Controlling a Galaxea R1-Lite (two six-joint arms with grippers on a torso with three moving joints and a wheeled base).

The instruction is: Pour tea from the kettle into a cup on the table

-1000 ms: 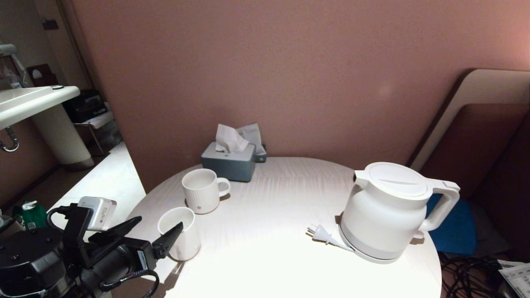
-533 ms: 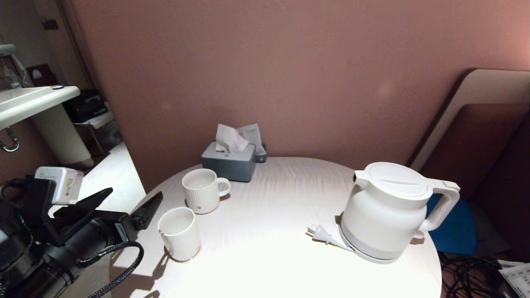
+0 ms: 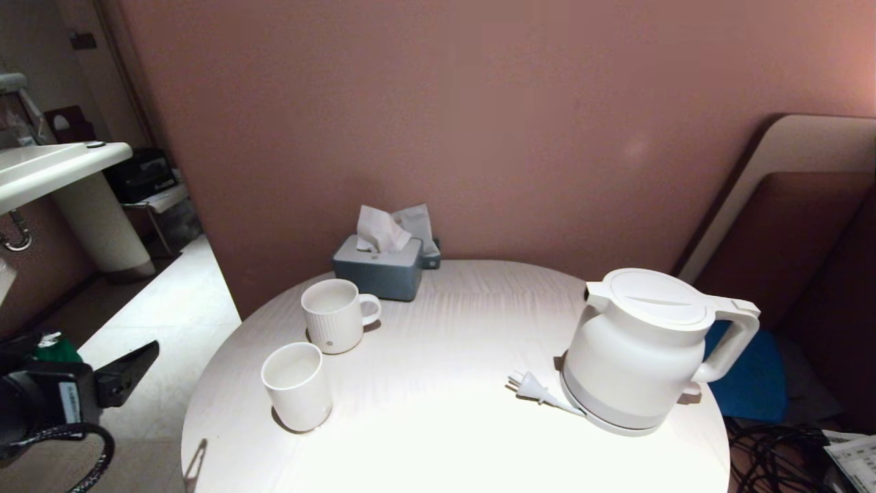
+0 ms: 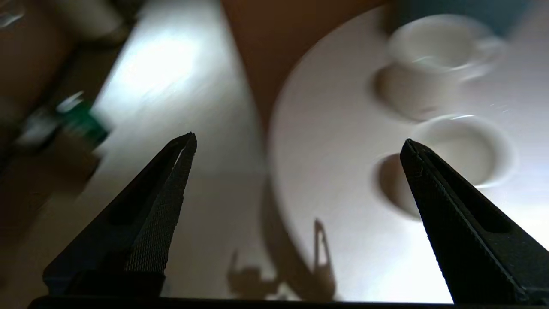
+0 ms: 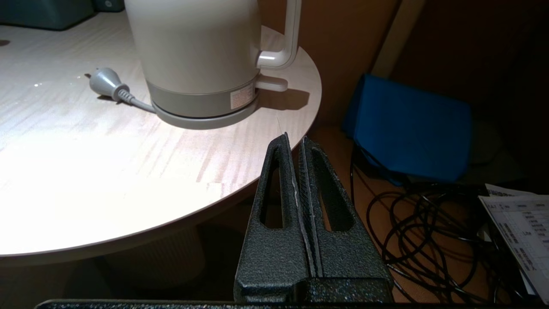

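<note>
Kettle (image 3: 647, 349) stands upright on its grey base disc (image 5: 201, 120) at the right side of the table (image 3: 445, 438), lid flat, handle toward the table edge, unplugged cord and plug (image 3: 530, 388) lying just beside it. Nothing is touching it.

Cup (image 3: 298, 385) stands upright near the left front edge of the table, well apart from the kettle. Its inside looks pale and glossy low down; I cannot tell whether that is tea or only bare glaze. The ribbed mug (image 3: 335, 315) sits just behind it, and a grey tissue box (image 3: 378, 267) stands further back by the wall.

Left gripper (image 4: 296, 148): fingers spread wide, holding nothing. It hangs off the table's left edge, over the floor, with the cup in sight past one fingertip in the left wrist view.

Right gripper (image 5: 295, 139): fingers pressed together, empty, low beside the table's right edge, below and short of the kettle's handle (image 5: 289, 34). Not visible from the head view.

Judgement on progress: either the pour has not begun or it is finished; the frames alone do not settle it. No stream, no tilt, no grip on the kettle. If the cup is dry, everything remains: take the handle, lift off the base, carry across to the cup, tip, return.
</note>
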